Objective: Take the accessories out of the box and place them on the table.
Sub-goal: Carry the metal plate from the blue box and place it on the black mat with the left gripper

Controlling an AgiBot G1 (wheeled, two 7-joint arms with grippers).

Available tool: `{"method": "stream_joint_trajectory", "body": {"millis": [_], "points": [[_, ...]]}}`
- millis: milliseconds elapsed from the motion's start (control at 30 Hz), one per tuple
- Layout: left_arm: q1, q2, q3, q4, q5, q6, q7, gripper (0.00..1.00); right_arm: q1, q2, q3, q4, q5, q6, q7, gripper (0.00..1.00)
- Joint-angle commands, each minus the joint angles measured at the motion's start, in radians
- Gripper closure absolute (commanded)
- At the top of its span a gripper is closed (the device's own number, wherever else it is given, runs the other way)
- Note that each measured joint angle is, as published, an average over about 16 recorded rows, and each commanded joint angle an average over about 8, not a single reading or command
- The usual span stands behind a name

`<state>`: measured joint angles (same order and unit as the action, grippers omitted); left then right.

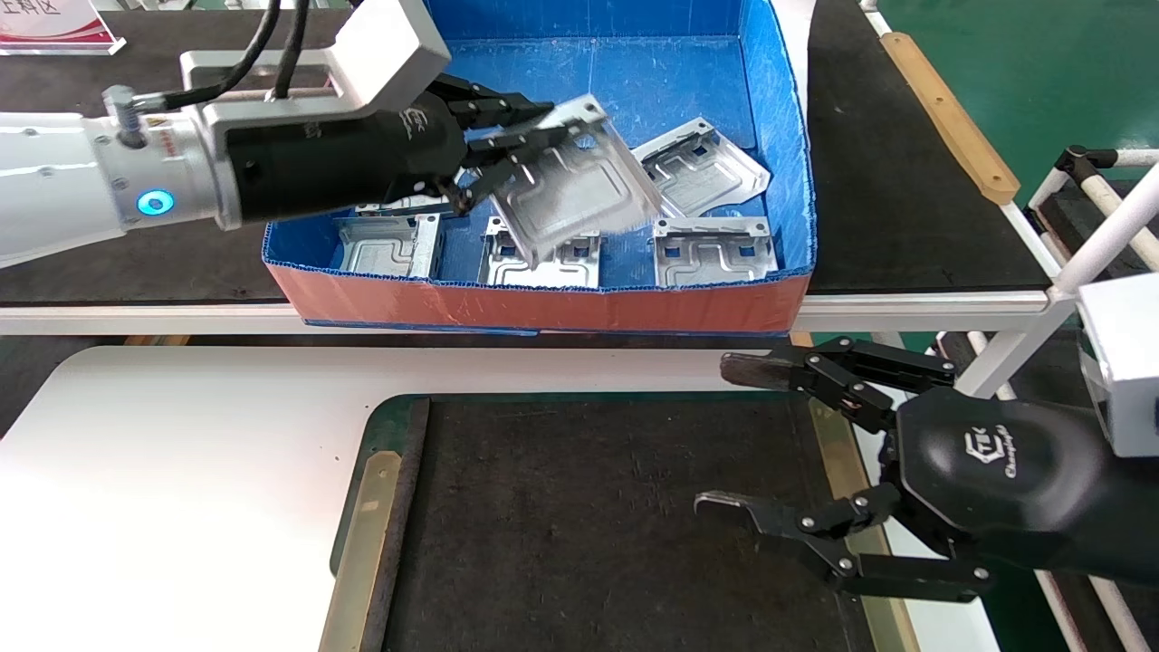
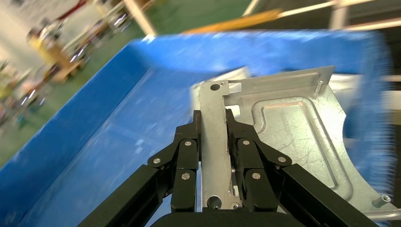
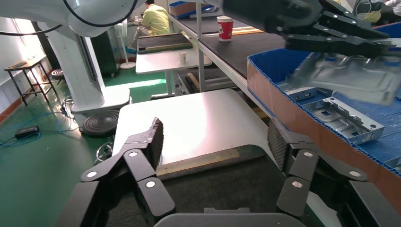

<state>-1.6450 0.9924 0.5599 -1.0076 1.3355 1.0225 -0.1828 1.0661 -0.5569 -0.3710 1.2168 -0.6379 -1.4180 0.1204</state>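
Observation:
My left gripper (image 1: 507, 136) is shut on a silvery plate (image 1: 579, 186) by its flange and holds it tilted above the blue-inside box (image 1: 543, 303). The left wrist view shows its fingers (image 2: 188, 142) clamped on the plate's flange (image 2: 213, 118), with the plate's body (image 2: 302, 132) beyond. Several more plates lie in the box, such as one (image 1: 702, 167) at the right and one (image 1: 715, 249) by the front wall. My right gripper (image 1: 729, 435) is open and empty over the right edge of the table's dark mat (image 1: 589, 507). It also shows in the right wrist view (image 3: 216, 132).
The box stands on a long black-topped bench (image 1: 905, 181) behind the white table (image 1: 181, 453). A wooden strip (image 1: 946, 113) and a white tube frame (image 1: 1105, 226) are at the right. A red paper cup (image 3: 225, 27) stands farther along the bench.

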Motion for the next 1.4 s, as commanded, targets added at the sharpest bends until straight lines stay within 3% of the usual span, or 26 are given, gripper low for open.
{"method": "stream_joint_trajectory", "body": {"millis": [33, 333, 667, 1000, 1233, 1400], "points": [[0.004, -0.013, -0.016, -0.001, -0.052, 0.054, 0.064, 1.0, 0.0, 0.0, 0.0, 0.0, 0.0, 0.0, 0.0, 0.0], [-0.004, -0.025, -0.063, 0.186, -0.235, 0.37, 0.316, 1.0, 0.0, 0.0, 0.0, 0.0, 0.0, 0.0, 0.0, 0.0], [0.015, -0.038, -0.039, 0.274, -0.278, 0.543, 0.385, 1.0, 0.0, 0.0, 0.0, 0.0, 0.0, 0.0, 0.0, 0.0], [0.137, -0.046, 0.027, 0.219, -0.276, 0.516, 0.418, 1.0, 0.0, 0.0, 0.0, 0.0, 0.0, 0.0, 0.0, 0.0], [0.24, 0.033, 0.045, 0.228, -0.222, 0.417, 0.62, 1.0, 0.0, 0.0, 0.0, 0.0, 0.0, 0.0, 0.0, 0.0], [0.275, 0.132, 0.064, 0.333, -0.167, 0.324, 0.773, 1.0, 0.0, 0.0, 0.0, 0.0, 0.0, 0.0, 0.0, 0.0]]}}
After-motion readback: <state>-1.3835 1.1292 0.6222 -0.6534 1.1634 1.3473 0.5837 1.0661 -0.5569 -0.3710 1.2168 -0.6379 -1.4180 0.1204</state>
